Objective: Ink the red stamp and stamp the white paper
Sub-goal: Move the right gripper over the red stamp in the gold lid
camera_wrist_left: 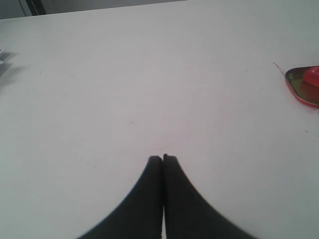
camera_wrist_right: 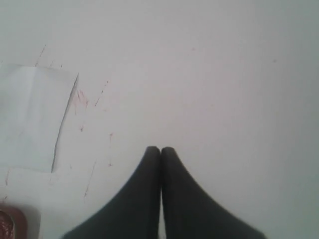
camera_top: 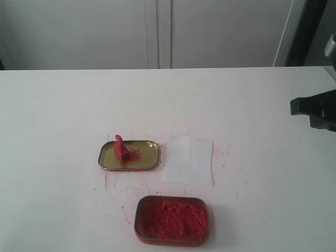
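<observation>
The small red stamp [camera_top: 121,147] stands in the shallow gold tin lid [camera_top: 145,157] left of centre; a corner of it [camera_wrist_left: 312,75] and of the lid [camera_wrist_left: 297,90] shows in the left wrist view. The white paper [camera_top: 189,159] lies flat just right of the lid, also visible as a sheet [camera_wrist_right: 30,117] in the right wrist view. My left gripper [camera_wrist_left: 162,158] is shut and empty over bare table, outside the exterior view. My right gripper [camera_wrist_right: 160,150] is shut and empty, off to the paper's right; only a black part of its arm [camera_top: 315,108] shows at the right edge.
A rectangular tin of red ink paste [camera_top: 172,220] sits open near the front edge, its rim [camera_wrist_right: 7,222] just showing in the right wrist view. Red smudges mark the white tabletop [camera_top: 63,105] around the tins and paper. A grey cabinet wall stands behind the table.
</observation>
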Robot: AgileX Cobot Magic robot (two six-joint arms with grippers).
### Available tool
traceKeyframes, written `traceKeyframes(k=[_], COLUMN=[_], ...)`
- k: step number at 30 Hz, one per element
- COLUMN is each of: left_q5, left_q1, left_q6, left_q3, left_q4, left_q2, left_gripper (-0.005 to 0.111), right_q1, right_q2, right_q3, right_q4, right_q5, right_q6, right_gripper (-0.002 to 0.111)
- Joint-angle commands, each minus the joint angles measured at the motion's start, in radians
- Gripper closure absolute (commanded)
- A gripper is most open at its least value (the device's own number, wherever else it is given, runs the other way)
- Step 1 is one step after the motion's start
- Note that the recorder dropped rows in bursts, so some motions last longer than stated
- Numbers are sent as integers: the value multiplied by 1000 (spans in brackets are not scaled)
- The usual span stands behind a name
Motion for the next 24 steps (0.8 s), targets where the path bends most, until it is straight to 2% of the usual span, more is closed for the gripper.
traceKeyframes(k=[1, 9, 14, 24], left_q5=[-2, -2, -2, -2], left_q1=[-5, -5, -5, -5], left_q6=[-4, -4, -4, -4], left_q3=[2, 2, 2, 2], left_q4=[-6, -6, -6, -6], left_q2=[0, 0, 0, 0], left_gripper=[107, 107, 107, 107], right_q1=[-3, -3, 23, 241], right_q2=[44, 107, 160, 302], right_q3=[-10, -10, -40, -182], right_q4=[41, 166, 175, 150], right_q5=[-9, 1, 33, 38], right_q6=[-92, -157, -157, -96], right_gripper=[108, 108, 108, 108])
